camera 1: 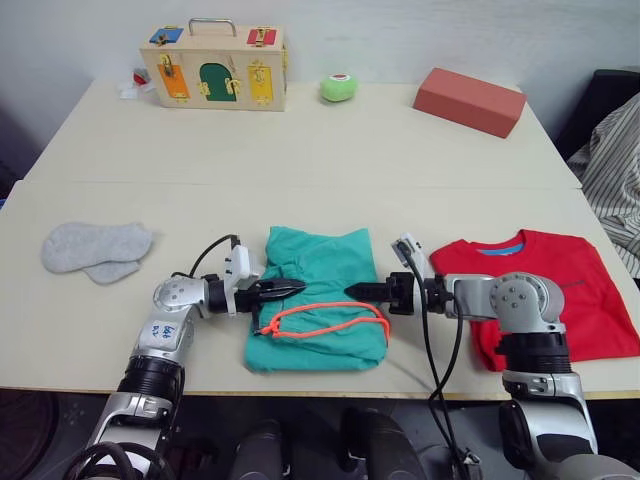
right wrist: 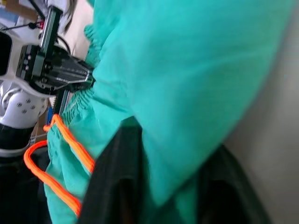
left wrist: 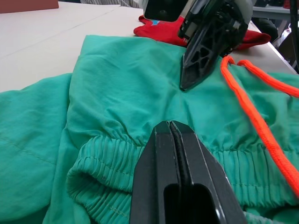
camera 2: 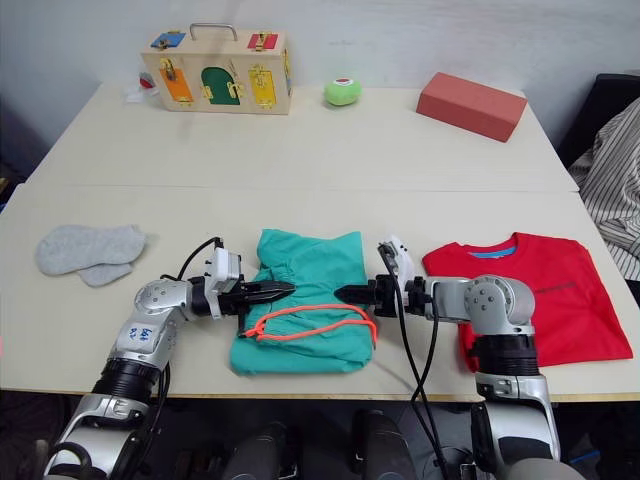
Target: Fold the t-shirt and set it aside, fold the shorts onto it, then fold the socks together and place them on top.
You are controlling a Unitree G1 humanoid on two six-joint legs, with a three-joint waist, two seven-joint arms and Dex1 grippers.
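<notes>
The teal shorts (camera 1: 318, 300) lie folded at the table's front middle, with the orange drawstring (camera 1: 325, 322) looped on top. My left gripper (camera 1: 300, 288) reaches in from the left. Its fingers (left wrist: 159, 154) are pressed shut, their tips resting on the gathered waistband. From the right, my right gripper (camera 1: 352, 290) comes in opposite it. One finger (right wrist: 117, 177) lies over the shorts' edge, and teal cloth runs between the two fingers. The red t-shirt (camera 1: 560, 290) lies folded at the front right. The grey socks (camera 1: 95, 250) rest overlapped at the left.
At the table's back edge stand a wooden latch box (camera 1: 215, 68), a green ball (camera 1: 339, 88) and a red block (camera 1: 469, 101). Striped cloth (camera 1: 615, 170) hangs beyond the right edge. The shorts lie close to the table's front edge (camera 1: 330, 385).
</notes>
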